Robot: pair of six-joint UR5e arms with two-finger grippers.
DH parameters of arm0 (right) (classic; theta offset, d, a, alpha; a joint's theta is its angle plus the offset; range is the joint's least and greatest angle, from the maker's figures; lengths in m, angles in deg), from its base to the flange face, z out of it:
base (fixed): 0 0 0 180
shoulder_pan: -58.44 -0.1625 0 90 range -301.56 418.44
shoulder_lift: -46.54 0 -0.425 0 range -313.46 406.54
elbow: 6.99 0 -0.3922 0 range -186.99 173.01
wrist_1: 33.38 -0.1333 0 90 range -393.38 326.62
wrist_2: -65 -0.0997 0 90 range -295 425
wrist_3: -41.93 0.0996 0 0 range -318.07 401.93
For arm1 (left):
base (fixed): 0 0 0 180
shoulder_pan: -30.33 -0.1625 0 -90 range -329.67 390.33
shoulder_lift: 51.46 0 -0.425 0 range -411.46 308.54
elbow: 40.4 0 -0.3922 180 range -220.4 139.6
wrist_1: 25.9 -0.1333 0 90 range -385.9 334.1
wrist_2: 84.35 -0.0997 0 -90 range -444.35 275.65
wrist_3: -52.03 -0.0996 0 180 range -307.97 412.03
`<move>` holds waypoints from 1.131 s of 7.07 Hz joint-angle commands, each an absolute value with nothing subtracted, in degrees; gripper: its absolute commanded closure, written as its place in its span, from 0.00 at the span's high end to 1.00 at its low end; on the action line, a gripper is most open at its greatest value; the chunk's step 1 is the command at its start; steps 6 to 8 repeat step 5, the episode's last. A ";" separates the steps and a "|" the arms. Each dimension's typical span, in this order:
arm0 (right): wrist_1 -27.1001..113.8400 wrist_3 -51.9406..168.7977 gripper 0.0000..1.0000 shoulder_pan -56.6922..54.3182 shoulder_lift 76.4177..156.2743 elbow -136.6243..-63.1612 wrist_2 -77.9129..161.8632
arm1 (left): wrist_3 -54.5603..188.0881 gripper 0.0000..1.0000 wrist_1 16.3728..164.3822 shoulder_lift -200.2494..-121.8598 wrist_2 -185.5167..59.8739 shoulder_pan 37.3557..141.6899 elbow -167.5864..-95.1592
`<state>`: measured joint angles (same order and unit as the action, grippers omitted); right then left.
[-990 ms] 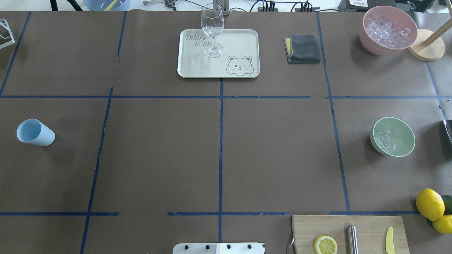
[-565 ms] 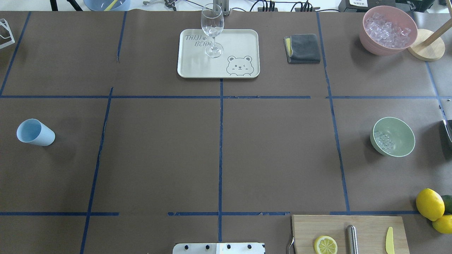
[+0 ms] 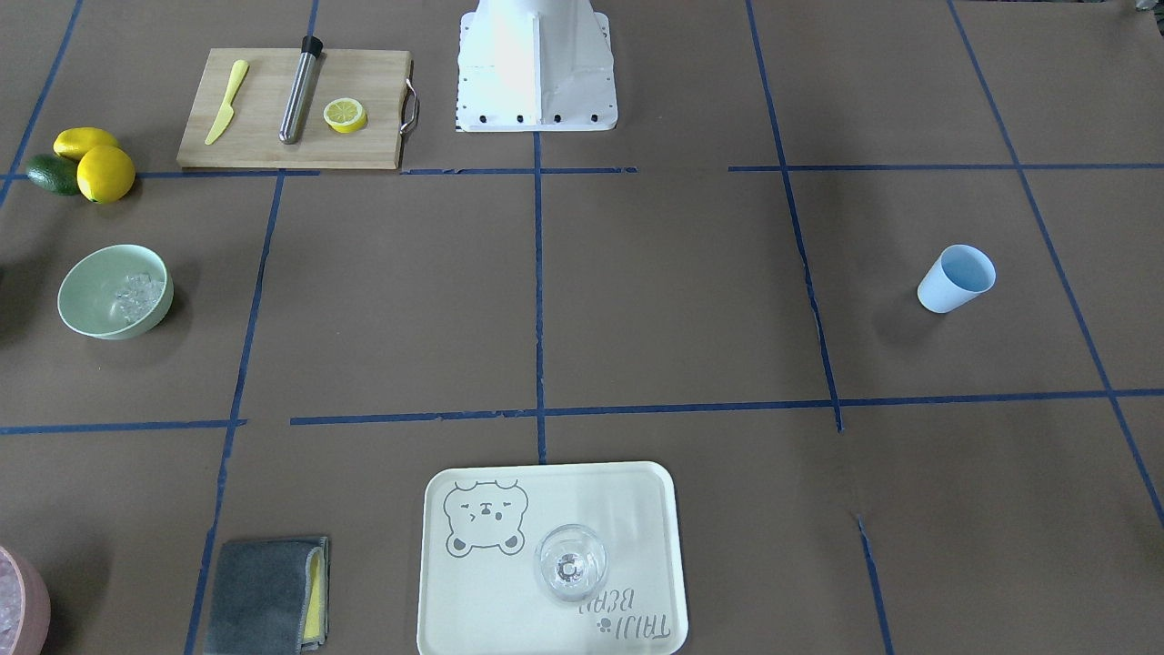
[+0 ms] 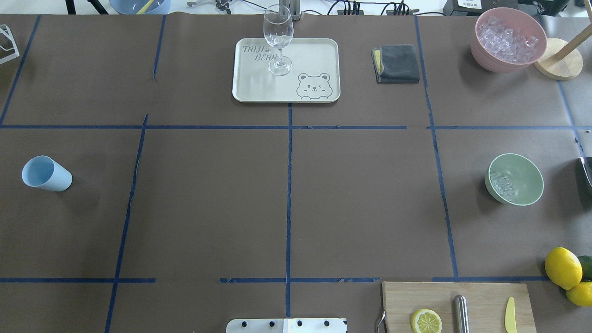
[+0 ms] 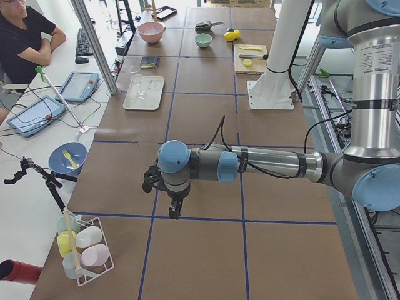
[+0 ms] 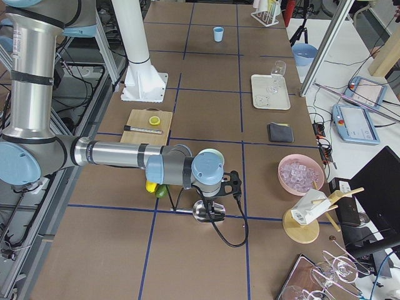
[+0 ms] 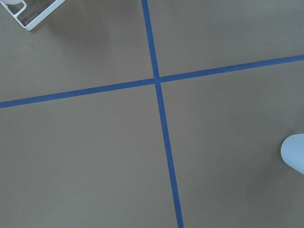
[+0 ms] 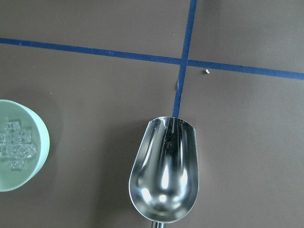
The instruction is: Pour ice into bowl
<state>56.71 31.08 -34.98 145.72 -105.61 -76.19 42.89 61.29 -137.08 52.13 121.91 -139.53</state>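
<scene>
The mint-green bowl (image 4: 522,194) stands on the right part of the table and holds a small heap of ice (image 4: 502,183). It also shows in the front view (image 3: 91,296) with the ice (image 3: 136,296), and at the left edge of the right wrist view (image 8: 38,156). An empty metal scoop (image 8: 164,175) lies below the right wrist camera, right of the bowl. The right gripper (image 6: 209,209) shows only in the right side view, over the scoop; I cannot tell if it is shut. The left gripper (image 5: 174,211) shows only in the left side view, pointing down; I cannot tell its state.
A pink container of ice (image 4: 508,39) and a wooden stand (image 4: 557,58) are at the far right. A glass (image 4: 278,39) stands on a cream tray (image 4: 314,55), beside a grey cloth (image 4: 397,63). A light blue cup (image 4: 46,173) is at left. Cutting board (image 4: 481,296) and lemons (image 4: 563,267) are near right.
</scene>
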 commanded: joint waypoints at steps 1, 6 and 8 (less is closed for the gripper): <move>56.71 31.12 1.00 -34.98 145.68 -105.95 -76.16 | 42.98 1.00 61.29 -137.15 52.05 121.91 -139.63; 56.71 31.20 1.00 -34.98 145.16 -105.69 -76.16 | 42.80 1.00 61.90 -137.15 52.05 121.91 -139.90; 56.71 31.20 1.00 -34.98 145.16 -105.69 -76.16 | 42.80 1.00 61.90 -137.15 52.05 121.91 -139.90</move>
